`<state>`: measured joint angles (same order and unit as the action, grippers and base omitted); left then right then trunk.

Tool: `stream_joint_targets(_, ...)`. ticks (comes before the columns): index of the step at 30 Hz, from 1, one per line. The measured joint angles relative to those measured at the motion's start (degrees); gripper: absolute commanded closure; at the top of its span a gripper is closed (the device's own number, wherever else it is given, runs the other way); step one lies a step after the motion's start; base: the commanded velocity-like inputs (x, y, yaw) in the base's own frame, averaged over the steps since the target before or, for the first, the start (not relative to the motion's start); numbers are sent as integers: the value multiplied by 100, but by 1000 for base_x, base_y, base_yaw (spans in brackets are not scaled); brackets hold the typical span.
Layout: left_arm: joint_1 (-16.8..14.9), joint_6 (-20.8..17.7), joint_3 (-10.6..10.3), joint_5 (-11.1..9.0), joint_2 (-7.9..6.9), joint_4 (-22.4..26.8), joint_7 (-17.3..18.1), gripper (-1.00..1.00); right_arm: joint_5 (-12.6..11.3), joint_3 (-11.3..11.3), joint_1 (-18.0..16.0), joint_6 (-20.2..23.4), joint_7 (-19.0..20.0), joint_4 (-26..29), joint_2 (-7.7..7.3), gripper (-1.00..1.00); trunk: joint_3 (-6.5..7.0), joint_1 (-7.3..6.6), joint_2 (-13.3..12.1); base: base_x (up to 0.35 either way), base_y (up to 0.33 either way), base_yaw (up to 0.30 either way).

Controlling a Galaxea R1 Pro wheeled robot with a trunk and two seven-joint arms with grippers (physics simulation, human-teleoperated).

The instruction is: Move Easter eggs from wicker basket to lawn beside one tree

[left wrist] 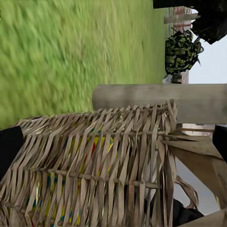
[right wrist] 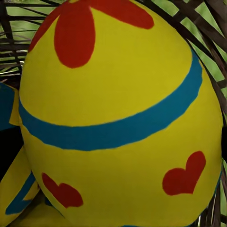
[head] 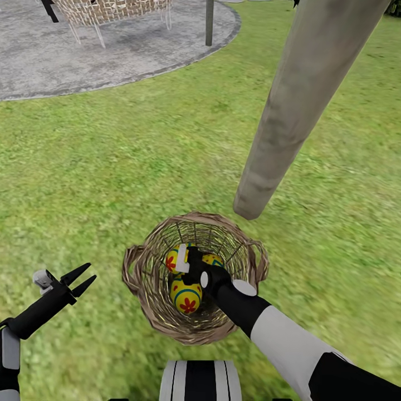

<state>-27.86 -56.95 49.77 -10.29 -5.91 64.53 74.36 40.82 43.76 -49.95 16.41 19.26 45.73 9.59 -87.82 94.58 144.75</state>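
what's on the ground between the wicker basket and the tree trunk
Nothing but lawn: the head view shows a short bare strip of grass between the wicker basket and the base of the tree trunk.

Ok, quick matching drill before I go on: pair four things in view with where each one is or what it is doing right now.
Things:
1. right gripper
2. left gripper
3. tree trunk
4. wicker basket

Places or states:
A. stands on the lawn just beyond the basket
B. down inside the basket among the Easter eggs
C. sits on the grass with eggs in it
D. open, held over the grass beside the basket

Pairs: 1-B, 2-D, 3-A, 4-C
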Motion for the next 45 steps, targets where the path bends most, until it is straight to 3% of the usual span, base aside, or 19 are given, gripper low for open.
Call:
stream_joint_targets(4,0,-8,-1,0,-21,19,25,-100,-15,1,0,0,-4,-75,-5,100,44,-5,-3,0,0,0)
stream_joint_targets(6,0,-1,136,-60,-5,16,251,-100,-30,3,1,2,-6,-114,-7,100,66,-7,-4,0,0,0)
stream_joint_targets(10,0,0,188,-70,1,15,291,-100,-29,2,1,2,-1,-158,0,100,88,-10,-5,0,0,0)
stream_joint_targets(15,0,0,190,-70,2,15,294,-100,-28,2,1,2,-1,-159,1,100,88,-10,-5,0,0,0)
stream_joint_targets(22,0,-1,191,-71,2,15,291,-100,-31,2,3,12,8,-272,-10,100,220,-25,-14,0,0,0)
stream_joint_targets(37,0,-1,214,-80,-19,11,307,-100,-33,2,3,8,8,-266,-10,100,331,-38,-20,0,0,0)
stream_joint_targets(45,0,0,217,-79,-16,7,308,-100,-27,2,3,3,22,-266,-27,100,332,-38,-21,0,0,0)
